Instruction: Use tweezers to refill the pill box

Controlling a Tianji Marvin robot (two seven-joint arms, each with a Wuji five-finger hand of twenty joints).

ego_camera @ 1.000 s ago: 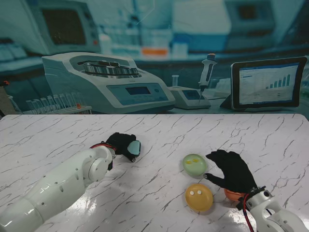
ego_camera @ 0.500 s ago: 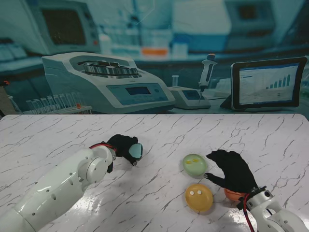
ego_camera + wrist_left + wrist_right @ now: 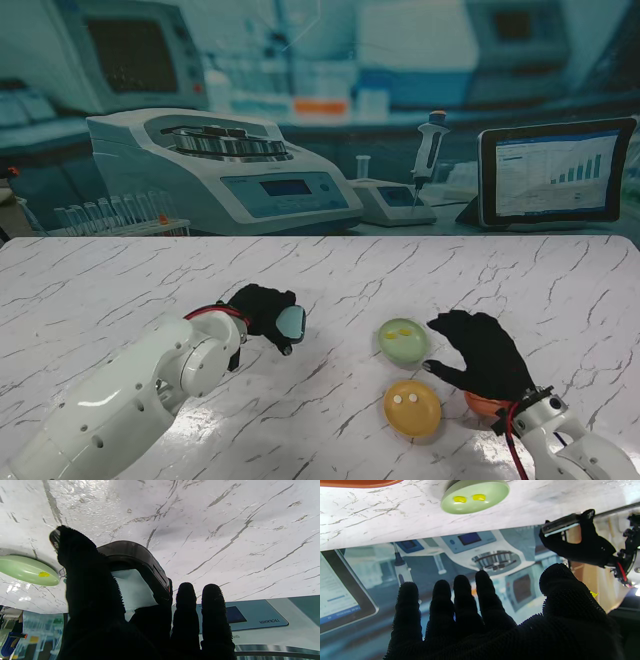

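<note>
Two robot hands over the marble counter [image 3: 120,280]. Left robot hand [image 3: 262,308] clamps a dark-rimmed, pale blue pill box [image 3: 291,323] at its fingertips, lifted, pale face tilted up and back toward the palm; its long axis I cannot tell. Right robot hand [image 3: 483,353] hangs empty, fingers spread, beside the orange dish [image 3: 412,407].

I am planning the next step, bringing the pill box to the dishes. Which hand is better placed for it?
The left hand: it is shut on the pill box, lifted above the table. The right hand is open, holding nothing, beside the green dish and yellow dish.
</note>
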